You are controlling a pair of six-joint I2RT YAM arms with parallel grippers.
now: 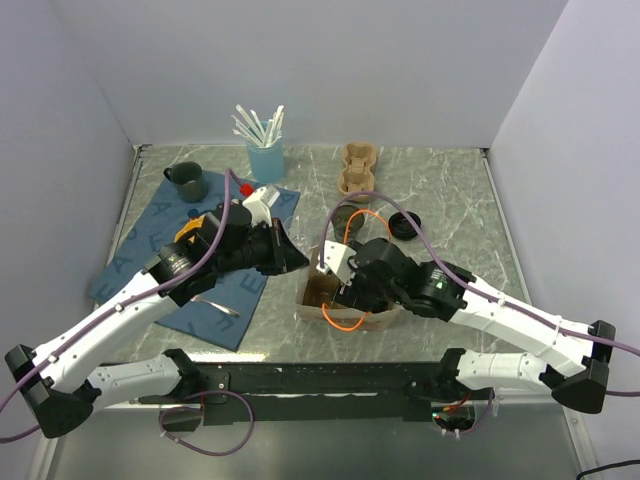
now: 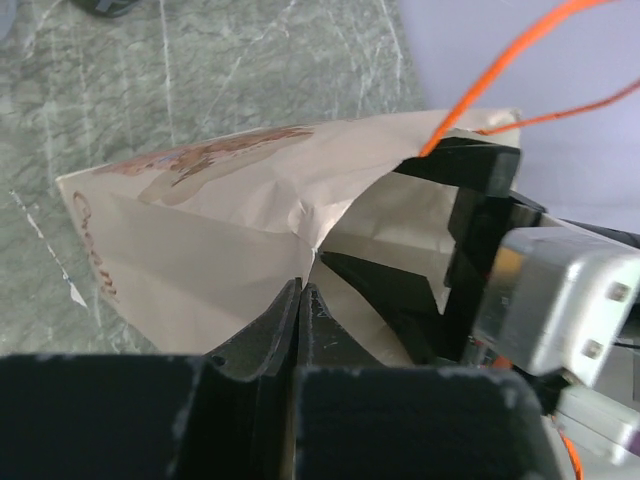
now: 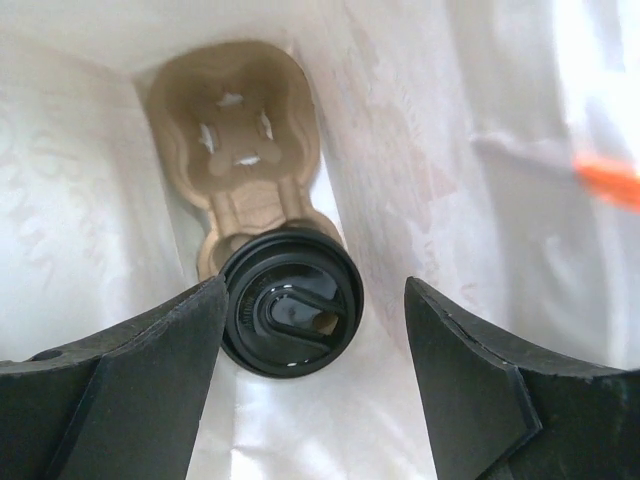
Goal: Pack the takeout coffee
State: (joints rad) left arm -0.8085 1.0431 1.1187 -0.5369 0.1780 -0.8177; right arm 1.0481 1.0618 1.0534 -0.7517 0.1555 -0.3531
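The takeout coffee [image 3: 290, 300] shows from above as a round black lid. It stands in the near socket of a tan pulp cup carrier [image 3: 235, 130] at the bottom of the paper bag [image 3: 420, 150]. My right gripper [image 3: 315, 287] is open inside the bag, above the cup; its fingers are apart from the lid on both sides. My left gripper [image 2: 302, 287] is shut on the bag's top edge [image 2: 200, 230] and holds the mouth open. From the top view the bag [image 1: 318, 292] sits mid-table between both grippers, with the left gripper [image 1: 290, 255] at its left rim.
A dark green mug [image 1: 187, 180] and a blue cup of straws [image 1: 264, 155] stand at the back left by a blue mat [image 1: 205, 300]. Spare pulp carriers [image 1: 358, 170] lie at the back. A dark round object [image 1: 405, 222] sits behind the bag. Orange bag handles [image 1: 345, 320] loop out.
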